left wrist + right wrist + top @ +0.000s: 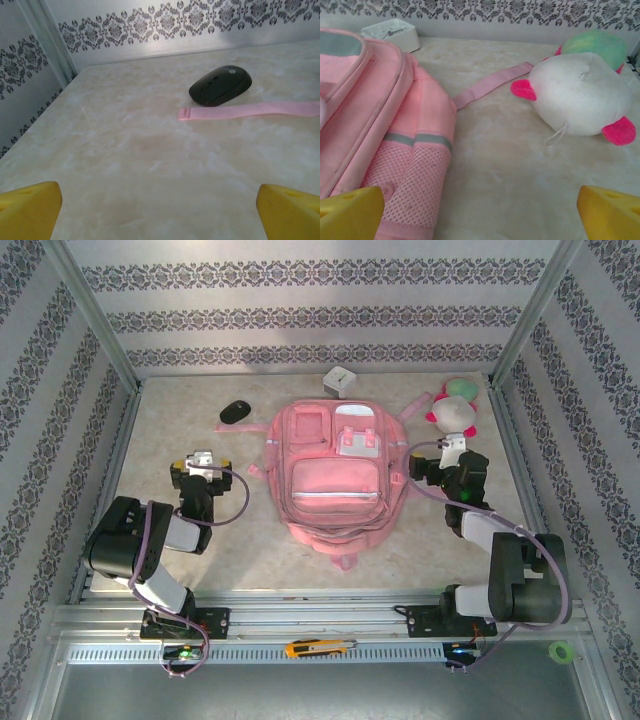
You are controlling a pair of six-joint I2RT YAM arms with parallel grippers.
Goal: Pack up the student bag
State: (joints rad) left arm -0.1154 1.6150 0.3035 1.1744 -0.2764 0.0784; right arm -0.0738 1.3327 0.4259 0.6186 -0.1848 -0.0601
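Note:
The pink student bag [330, 475] lies flat in the middle of the table, front pockets up, zips shut. My left gripper [204, 460] rests to its left, open, with bare table between its yellow fingertips [30, 210]. Ahead of it lie a black mouse [220, 85] and a pink strap [250, 110] of the bag. My right gripper [452, 447] sits at the bag's right side, open and empty. Its left yellow fingertip [350, 212] is close to the bag's mesh side pocket [405, 185]. The plush toy [585, 95] lies ahead on the right.
A small white box [339, 380] stands behind the bag near the back wall. The black mouse [236, 411] is at the back left. A yellow utility knife [318, 647] and a green tape roll [562, 650] lie on the front rail. Patterned walls enclose the table.

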